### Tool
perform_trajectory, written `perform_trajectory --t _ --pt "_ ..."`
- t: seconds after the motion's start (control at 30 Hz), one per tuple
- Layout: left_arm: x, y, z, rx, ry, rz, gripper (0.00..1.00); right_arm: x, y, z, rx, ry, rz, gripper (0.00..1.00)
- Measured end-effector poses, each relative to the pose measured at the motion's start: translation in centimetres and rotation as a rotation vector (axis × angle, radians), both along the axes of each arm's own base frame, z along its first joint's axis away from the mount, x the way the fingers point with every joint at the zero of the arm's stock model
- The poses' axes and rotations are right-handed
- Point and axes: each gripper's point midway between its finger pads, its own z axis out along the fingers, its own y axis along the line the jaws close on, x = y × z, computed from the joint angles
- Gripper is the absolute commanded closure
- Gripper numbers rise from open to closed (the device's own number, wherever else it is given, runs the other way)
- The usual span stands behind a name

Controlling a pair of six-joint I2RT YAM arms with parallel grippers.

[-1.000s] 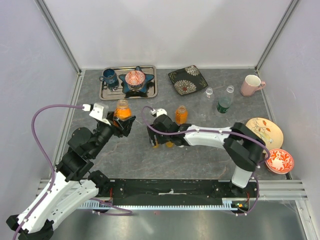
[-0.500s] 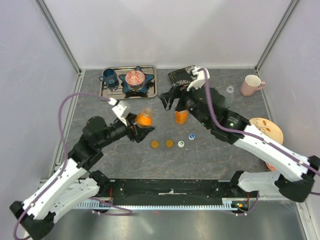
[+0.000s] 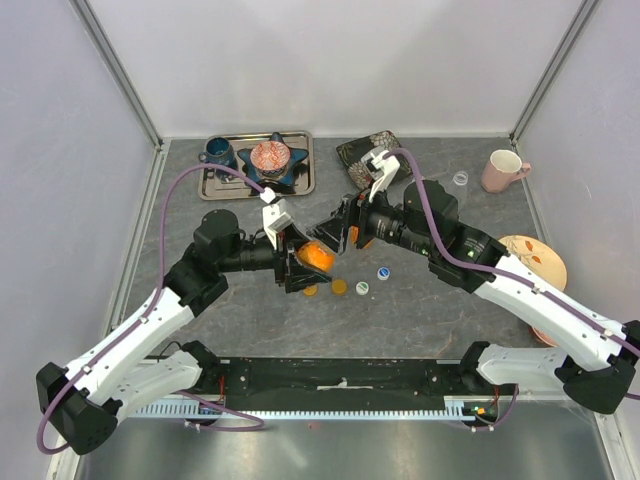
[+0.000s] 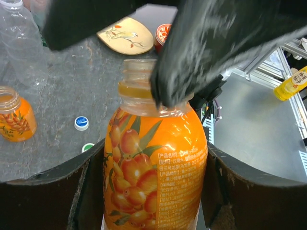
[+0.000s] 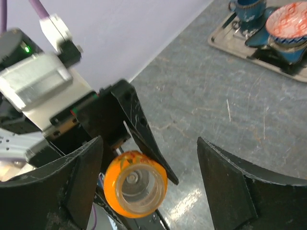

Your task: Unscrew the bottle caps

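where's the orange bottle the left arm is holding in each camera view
top external: orange juice bottle at the centre, held between the two arms.
left wrist: fills the middle, neck pointing up.
right wrist: bottom centre, seen mouth-on.
Shared landmark: the left gripper clamped on it, black fingers either side in every view.

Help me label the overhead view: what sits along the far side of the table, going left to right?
blue mug → red bowl → dark patterned plate → clear bottle → pink mug
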Motion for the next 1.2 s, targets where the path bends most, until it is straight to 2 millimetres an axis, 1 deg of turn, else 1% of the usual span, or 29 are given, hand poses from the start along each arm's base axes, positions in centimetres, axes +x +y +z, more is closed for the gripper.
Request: perform_trajectory --t 0.07,0.17,0.4,0.47,0.57,0.6,0.63,0.67,0.73,0.77,0.8,0.87,0.93,1.0,1.1,1.2 --pt "0.0 -0.1 0.5 -0.010 -0.012 -0.001 0.39 -0.5 0.2 -0.9 -0.018 0.018 0.029 0.17" --pt "0.2 -0.1 0.7 -0.013 -0.017 0.002 0.39 -1.1 0.3 -1.4 -0.027 0.031 0.061 0.21" --pt "1.0 0.0 0.6 -0.008 -0.021 0.049 0.37 -1.9 0.7 -1.5 -0.022 0.043 0.113 0.35" --pt "1.2 0.1 0.6 -0.007 -0.023 0.064 0.37 -2.1 0.8 -1.8 -0.025 0.051 0.119 0.38" --pt "1.5 0.2 0.7 -0.007 -0.027 0.084 0.37 -2.0 0.8 -2.4 -0.034 0.060 0.119 0.47" --pt "1.6 0.2 0.7 -0.008 -0.028 0.087 0.37 -1.9 0.8 -2.5 -0.036 0.061 0.117 0.55" --pt "1.6 0.2 0.8 -0.009 -0.030 0.090 0.37 -1.9 0.8 -2.5 -0.032 0.063 0.115 0.61" --pt "1.5 0.3 0.8 -0.010 -0.032 0.090 0.37 -1.8 0.8 -2.4 -0.027 0.063 0.113 0.74" --pt "1.5 0.3 1.1 -0.016 -0.038 0.091 0.31 -1.7 0.8 -2.3 -0.022 0.062 0.109 0.88" --pt "1.5 0.4 1.1 -0.017 -0.041 0.094 0.11 -1.7 0.8 -2.2 -0.019 0.063 0.109 1.00" --pt "1.5 0.4 1.2 -0.018 -0.042 0.098 0.01 -1.7 0.9 -2.1 -0.016 0.059 0.110 1.00" --pt "1.9 0.5 1.2 -0.016 -0.038 0.124 0.01 -1.7 0.9 -2.1 -0.016 0.057 0.111 1.00" --pt "2.8 0.9 1.1 -0.009 -0.032 0.187 0.01 -1.6 0.9 -2.3 -0.024 0.060 0.104 1.00" --pt "3.4 1.4 0.8 0.003 -0.021 0.245 0.01 -1.0 0.7 -2.5 -0.033 0.052 0.071 1.00" --pt "4.9 2.9 0.5 0.030 0.000 0.385 0.01 1.0 0.2 -2.5 -0.057 0.026 -0.032 1.00" --pt "6.9 5.9 0.0 0.067 0.040 0.615 0.01 4.1 -0.5 -2.1 -0.090 -0.021 -0.186 1.00"
